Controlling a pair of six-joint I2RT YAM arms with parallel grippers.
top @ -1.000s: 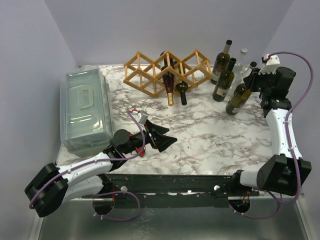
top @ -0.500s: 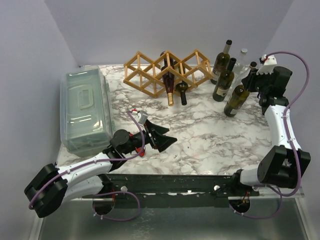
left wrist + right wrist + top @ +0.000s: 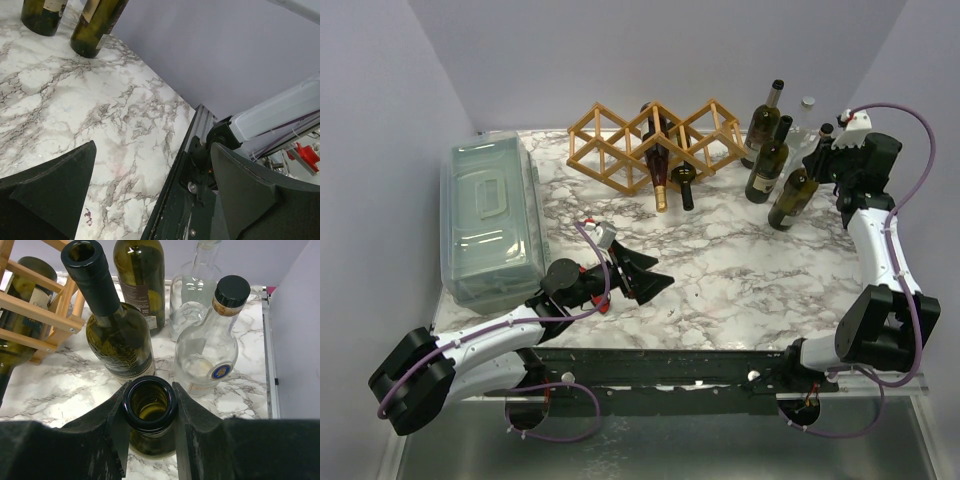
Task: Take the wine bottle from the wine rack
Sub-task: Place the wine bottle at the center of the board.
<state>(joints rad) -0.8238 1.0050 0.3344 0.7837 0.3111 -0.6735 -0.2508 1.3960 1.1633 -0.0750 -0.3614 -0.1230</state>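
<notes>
- Right gripper (image 3: 149, 401) is pinched on the open neck of the bottle (image 3: 792, 199), at the right-rear of the table (image 3: 730, 265).
- The bottle is off the rack (image 3: 620, 142) and to its right.
- Bottle long axis is tilted: mouth up toward the right-rear, base down toward the left-front. Cannot tell whether the base touches the table.
- Dark bottles (image 3: 769, 165) and clear bottles (image 3: 211, 347) stand just beside it.
- Two rack bottles (image 3: 659, 168) lie with necks toward the near edge.
- Left gripper (image 3: 655, 281) is spread wide with nothing between its fingers, well up over the left-centre of the table.
</notes>
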